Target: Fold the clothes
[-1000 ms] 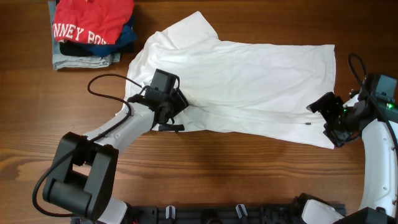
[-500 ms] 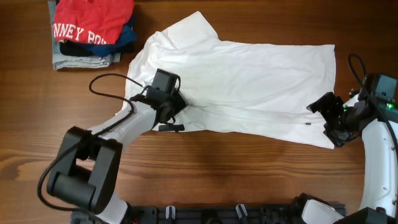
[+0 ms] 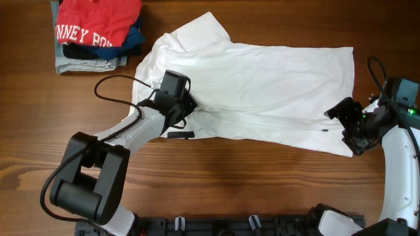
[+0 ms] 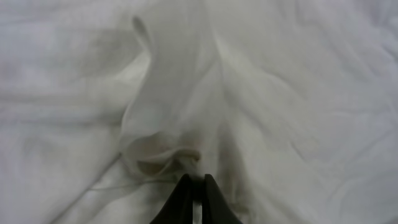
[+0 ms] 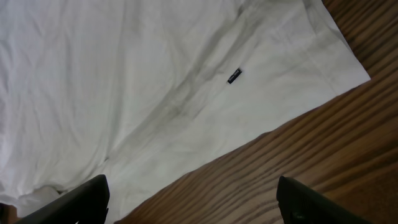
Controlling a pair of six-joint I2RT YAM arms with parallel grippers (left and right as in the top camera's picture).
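Overhead: the white T-shirt (image 3: 262, 85) lies spread across the middle of the wooden table (image 3: 262, 190). The left gripper (image 3: 186, 108) is planted on its lower-left part and the right gripper (image 3: 351, 134) sits at its lower-right corner. A red garment (image 3: 98, 23) is stacked well apart.

Left wrist: the jaws are pinched shut on a small pucker of the shirt.

Right wrist: the jaws stand wide apart, holding nothing, above the hem near a small dark tag (image 5: 233, 76).

The pinch looks thin. A lift could slip it free or raise one layer only, skewing the fold.
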